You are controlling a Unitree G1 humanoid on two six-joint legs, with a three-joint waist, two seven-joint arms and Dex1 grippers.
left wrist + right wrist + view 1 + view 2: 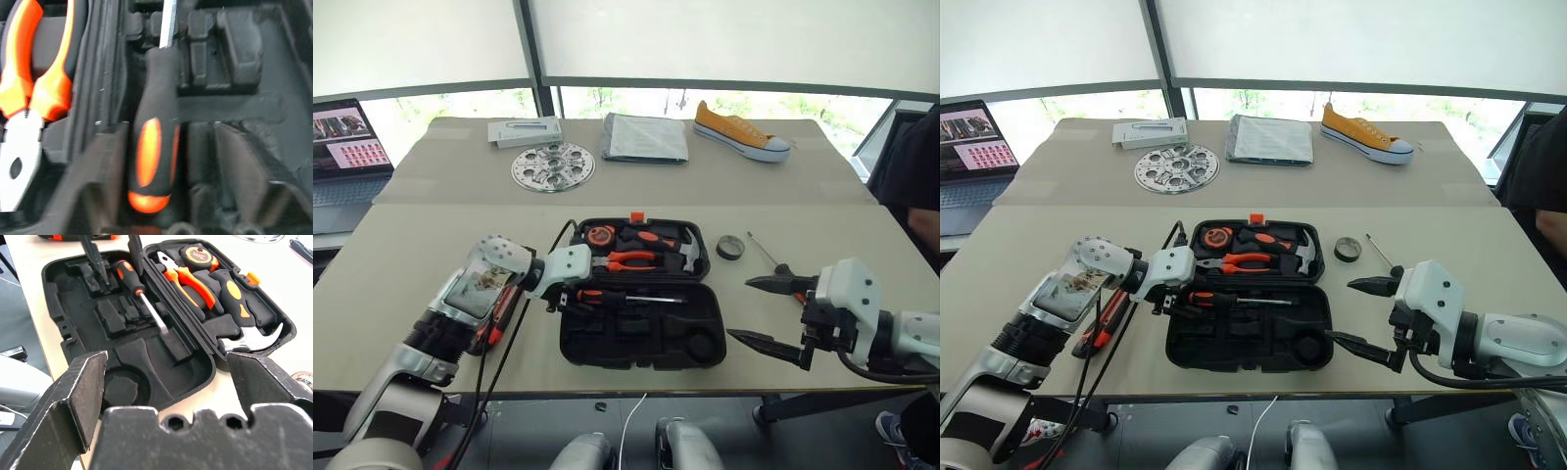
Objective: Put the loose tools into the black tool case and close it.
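Lying in the black tool case (636, 338) between the left end effector (1175, 299)'s parted, empty fingers, a screwdriver (625, 297) points away rightward. Right end effector (773, 313), gaping empty, sits nearer the tape roll (730, 247) and tester screwdriver (766, 252) beyond.

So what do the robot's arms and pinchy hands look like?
Both arms are silvery grey and white with rounded shells. The left arm has black ribbed rings near the elbow, a shiny panel on the forearm and black cables running alongside. The left gripper sits on a white wrist block. The right gripper has two long, pointed black fingers with scuffed pale edges, fixed to a chunky white block.
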